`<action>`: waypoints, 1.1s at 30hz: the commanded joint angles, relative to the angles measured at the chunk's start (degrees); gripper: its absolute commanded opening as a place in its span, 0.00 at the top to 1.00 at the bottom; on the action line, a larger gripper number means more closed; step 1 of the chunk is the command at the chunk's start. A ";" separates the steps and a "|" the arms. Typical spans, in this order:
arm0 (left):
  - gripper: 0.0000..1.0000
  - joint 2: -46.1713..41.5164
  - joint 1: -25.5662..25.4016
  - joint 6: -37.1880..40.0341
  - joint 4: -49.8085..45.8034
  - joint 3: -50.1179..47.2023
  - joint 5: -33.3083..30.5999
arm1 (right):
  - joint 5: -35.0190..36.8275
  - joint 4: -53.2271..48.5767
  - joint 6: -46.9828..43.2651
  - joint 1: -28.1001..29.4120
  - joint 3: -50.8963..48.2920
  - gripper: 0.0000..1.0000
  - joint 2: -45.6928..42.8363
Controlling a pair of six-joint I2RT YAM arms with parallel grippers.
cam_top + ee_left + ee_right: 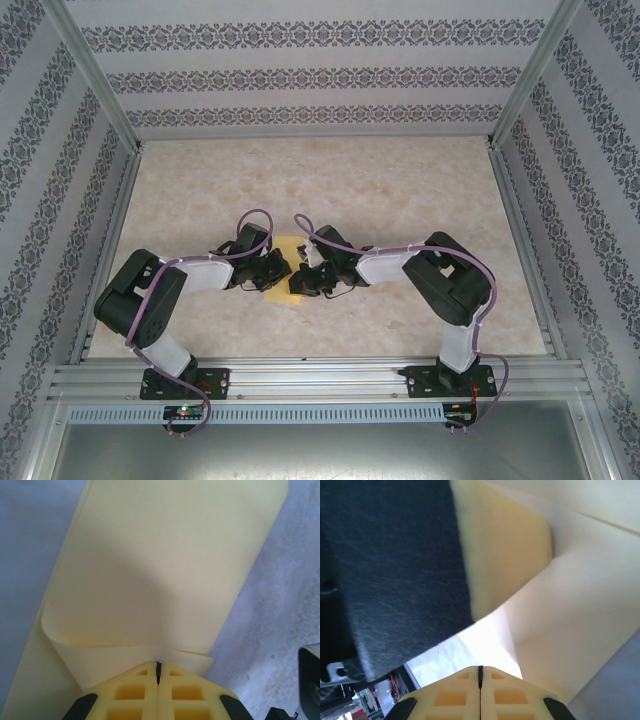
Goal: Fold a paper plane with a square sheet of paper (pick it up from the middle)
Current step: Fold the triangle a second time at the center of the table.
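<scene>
At the centre of the marbled bench (400, 190) I see the thin yellow square sheet of paper (160, 570) folded over, the left jaws closed over its middle, I think to pin the fold, the right jaws closed at 3 o'clock, grip unclear.

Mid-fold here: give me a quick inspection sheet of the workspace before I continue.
Surface: marbled beige table.
Job's things: square sheet of paper, yellow, one part curled over itself.
Clutter: nothing seen.
Grippers: left gripper shut over the sheet's middle; right gripper shut beside the sheet, grip unclear.
Cables: purple cables loop along both arms.
Surroundings: patterned walls, aluminium frame.
</scene>
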 commanded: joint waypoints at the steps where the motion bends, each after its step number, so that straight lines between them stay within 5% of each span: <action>1: 1.00 2.47 0.39 1.20 -6.76 -2.66 -2.23 | -0.64 0.54 1.61 -0.36 -2.88 0.93 2.35; 20: 1.00 2.29 0.39 1.08 -6.85 -2.69 -2.10 | 0.16 7.33 6.66 0.18 -11.83 0.94 -0.47; 26: 1.00 1.89 0.40 1.30 -6.95 -2.67 -2.12 | 2.75 2.83 4.80 -0.33 -7.93 0.94 -7.59; 33: 1.00 1.85 0.32 1.31 -6.72 -2.67 -1.96 | 2.88 2.98 6.22 -0.53 -2.23 0.95 -1.33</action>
